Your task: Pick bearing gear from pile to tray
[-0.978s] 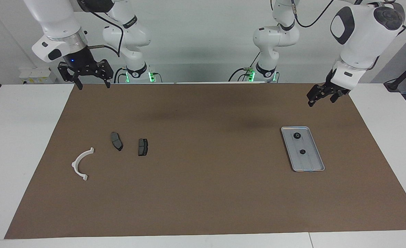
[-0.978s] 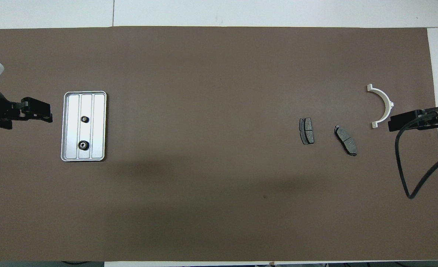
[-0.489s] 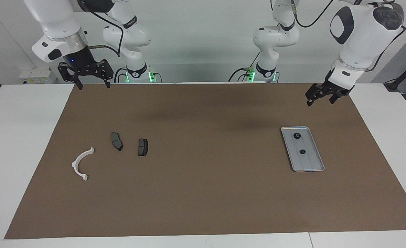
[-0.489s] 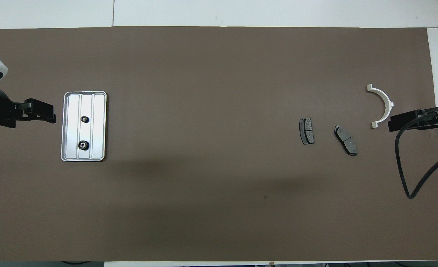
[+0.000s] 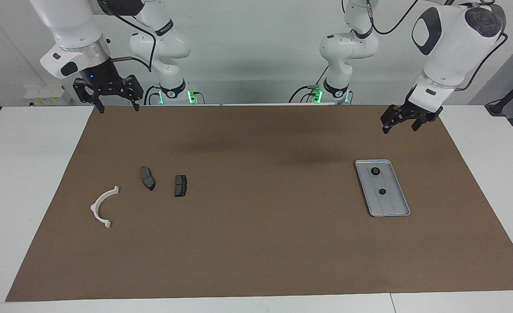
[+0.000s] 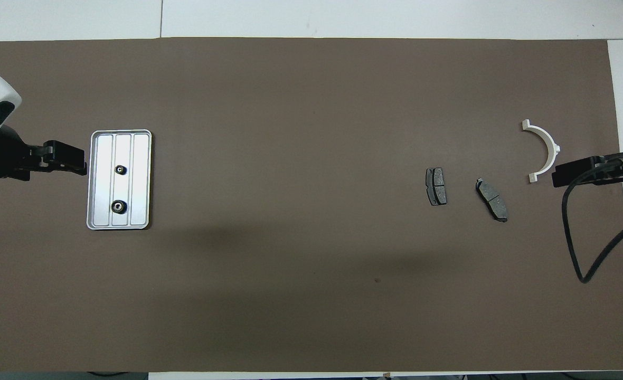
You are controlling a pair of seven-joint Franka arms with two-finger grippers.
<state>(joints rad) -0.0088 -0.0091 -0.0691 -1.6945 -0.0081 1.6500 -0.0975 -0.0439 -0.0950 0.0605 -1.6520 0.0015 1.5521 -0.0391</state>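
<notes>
Two gears [image 5: 378,181] lie in the tray [image 5: 398,204]; left gripper [image 5: 399,124] (spread, empty) hovers above the mat, right gripper [image 5: 115,104] wide, waiting.

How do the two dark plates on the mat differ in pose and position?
The plate nearer the white bracket — the angled plate — lies slanted on the mat, while the squarer plate lies nearly straight. The angled plate also looks longer and narrower, and sits slightly nearer to the robots. Both are dark grey, lie flat and are untouched.
</notes>
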